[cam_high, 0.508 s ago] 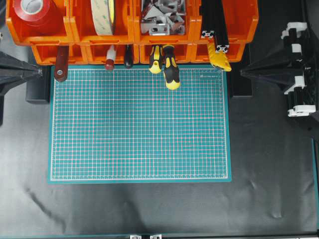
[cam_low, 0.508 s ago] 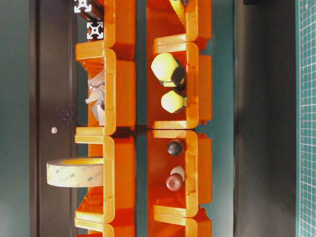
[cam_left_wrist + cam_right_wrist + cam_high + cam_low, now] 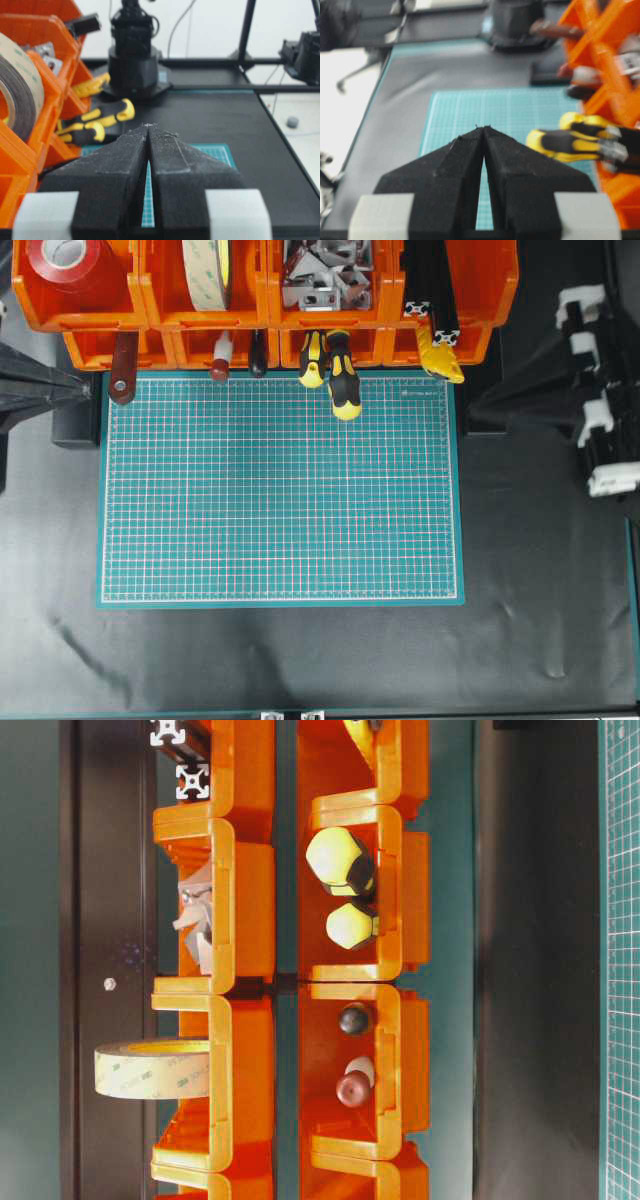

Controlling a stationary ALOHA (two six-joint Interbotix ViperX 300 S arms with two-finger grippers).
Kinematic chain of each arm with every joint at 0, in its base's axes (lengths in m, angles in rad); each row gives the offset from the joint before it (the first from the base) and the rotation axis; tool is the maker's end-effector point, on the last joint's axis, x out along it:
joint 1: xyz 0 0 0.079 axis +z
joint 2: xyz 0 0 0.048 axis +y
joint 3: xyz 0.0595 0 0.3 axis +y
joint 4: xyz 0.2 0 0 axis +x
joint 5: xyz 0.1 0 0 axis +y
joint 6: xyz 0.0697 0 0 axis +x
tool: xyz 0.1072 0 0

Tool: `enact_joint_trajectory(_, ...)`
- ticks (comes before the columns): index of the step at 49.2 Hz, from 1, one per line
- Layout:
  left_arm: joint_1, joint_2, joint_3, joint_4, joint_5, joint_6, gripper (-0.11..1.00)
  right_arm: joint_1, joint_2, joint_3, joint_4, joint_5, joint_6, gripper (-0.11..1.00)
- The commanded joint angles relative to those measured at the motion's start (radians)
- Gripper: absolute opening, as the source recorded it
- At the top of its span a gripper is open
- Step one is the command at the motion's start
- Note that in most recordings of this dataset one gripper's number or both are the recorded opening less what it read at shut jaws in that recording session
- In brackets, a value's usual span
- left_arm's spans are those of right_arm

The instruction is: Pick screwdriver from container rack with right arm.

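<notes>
Overhead, the orange rack [image 3: 265, 300] runs along the 12 o'clock edge of the green mat [image 3: 280, 490], two tiers of bins, wider than the mat. The screwdriver [image 3: 342, 380] sits in a lower-tier bin just right of centre, its yellow-and-black handle sticking out at 6 o'clock over the mat's top edge; shaft hidden inside the bin. A shorter yellow-and-black tool [image 3: 313, 360] lies touching it on the 9 o'clock side. Further toward 9 o'clock: a black-handled tool [image 3: 258, 355], a red-tipped one [image 3: 220, 360] and a dark red handle [image 3: 123, 370]. Upper tier holds red tape [image 3: 70, 265], a tan tape roll [image 3: 208, 270], metal brackets [image 3: 320, 275] and black extrusions [image 3: 430, 285]. A yellow part [image 3: 440, 358] pokes from the bin at the rack's right end. The right gripper [image 3: 478, 405] hangs at 3 o'clock of the mat, tips pointing toward 9 o'clock, well apart from the screwdriver; wrist cam shows its jaws pressed together w/ nothing between them. The left gripper [image 3: 88, 386] sits at 9 o'clock by the mat's top corner, tips toward 3 o'clock, jaws likewise closed & empty. In the right wrist view the screwdriver [image 3: 570, 141] lies at 3 o'clock of the tips.
</notes>
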Motion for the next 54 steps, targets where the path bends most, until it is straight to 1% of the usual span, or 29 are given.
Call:
enact_joint_trajectory(1, -0.006, 0.003, -0.031, 0.003, 0.012, -0.003, 0.00, 0.046, 0.087, -0.130, -0.005, 0.107, -0.002, 0.00)
enact_joint_trajectory(5, -0.006, 0.002, -0.031, 0.003, 0.020, -0.003, 0.00, 0.087, 0.178, -0.215, -0.032, 0.212, -0.002, 0.00)
enact_joint_trajectory(12, -0.005, 0.005, -0.031, 0.003, 0.020, -0.002, 0.00, 0.120, 0.307, -0.336, -0.080, 0.396, 0.002, 0.00)
enact_joint_trajectory(14, -0.002, 0.008, -0.032, 0.003, 0.020, -0.002, 0.00, 0.129, 0.345, -0.370, -0.100, 0.434, 0.002, 0.00)
enact_joint_trajectory(17, 0.002, 0.011, -0.031, 0.003, 0.020, -0.002, 0.00, 0.146, 0.402, -0.422, -0.150, 0.485, 0.003, 0.00)
enact_joint_trajectory(20, 0.003, 0.014, -0.031, 0.003, 0.018, -0.002, 0.00, 0.163, 0.460, -0.468, -0.222, 0.538, 0.006, 0.00)
enact_joint_trajectory(24, -0.002, 0.020, -0.031, 0.003, 0.018, -0.002, 0.00, 0.187, 0.537, -0.532, -0.341, 0.629, 0.034, 0.00)
enact_joint_trajectory(26, -0.003, 0.021, -0.032, 0.003, 0.017, -0.002, 0.00, 0.201, 0.572, -0.561, -0.408, 0.681, 0.058, 0.00)
enact_joint_trajectory(29, -0.005, 0.023, -0.031, 0.003, 0.018, -0.002, 0.00, 0.232, 0.618, -0.597, -0.522, 0.764, 0.103, 0.00)
enact_joint_trajectory(32, -0.005, 0.021, -0.032, 0.003, 0.017, -0.002, 0.00, 0.272, 0.655, -0.620, -0.652, 0.844, 0.153, 0.00)
enact_joint_trajectory(37, -0.005, 0.021, -0.031, 0.003, 0.018, -0.002, 0.00, 0.345, 0.696, -0.621, -0.867, 0.965, 0.255, 0.00)
enact_joint_trajectory(38, -0.005, 0.021, -0.031, 0.003, 0.018, -0.002, 0.00, 0.364, 0.706, -0.615, -0.919, 0.999, 0.287, 0.00)
enact_joint_trajectory(40, -0.005, 0.020, -0.031, 0.003, 0.018, -0.002, 0.00, 0.385, 0.715, -0.604, -0.979, 1.039, 0.331, 0.00)
enact_joint_trajectory(43, -0.005, 0.021, -0.031, 0.003, 0.018, -0.002, 0.00, 0.417, 0.726, -0.583, -1.043, 1.088, 0.393, 0.00)
enact_joint_trajectory(47, -0.005, 0.023, -0.031, 0.003, 0.018, -0.002, 0.00, 0.459, 0.736, -0.548, -1.111, 1.131, 0.456, 0.00)
enact_joint_trajectory(50, -0.005, 0.023, -0.031, 0.003, 0.018, -0.002, 0.00, 0.485, 0.747, -0.522, -1.143, 1.154, 0.486, 0.00)
enact_joint_trajectory(54, -0.005, 0.023, -0.031, 0.003, 0.017, -0.002, 0.00, 0.506, 0.758, -0.488, -1.160, 1.164, 0.495, 0.00)
